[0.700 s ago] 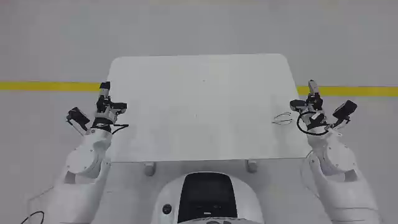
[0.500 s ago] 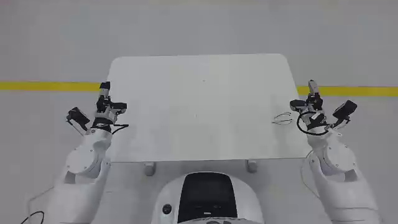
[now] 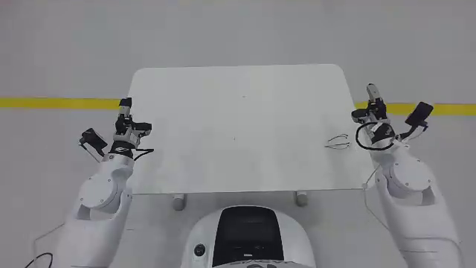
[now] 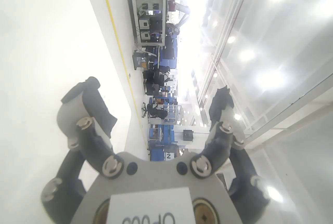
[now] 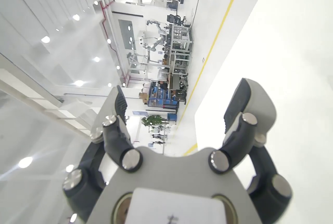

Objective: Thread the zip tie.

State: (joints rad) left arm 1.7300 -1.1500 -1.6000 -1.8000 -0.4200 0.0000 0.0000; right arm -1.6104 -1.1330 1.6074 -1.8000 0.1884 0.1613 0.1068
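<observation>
Lying flat near the table's [image 3: 238, 119] right edge, the zip tie [image 3: 338, 141] is running its long axis side to side, one end pointing at the right gripper [image 5: 182, 95] just beside it. Both claws are gaping, fingers apart, gripping nothing. The left gripper [image 4: 156, 91] is hanging by the opp. edge.

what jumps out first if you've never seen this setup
The white table draws the eye first, with a thin zip tie lying near its right edge. Next come the two arms at the table's sides: the left gripper and the right gripper, both open and holding nothing, the right one nearer the zip tie.
</observation>
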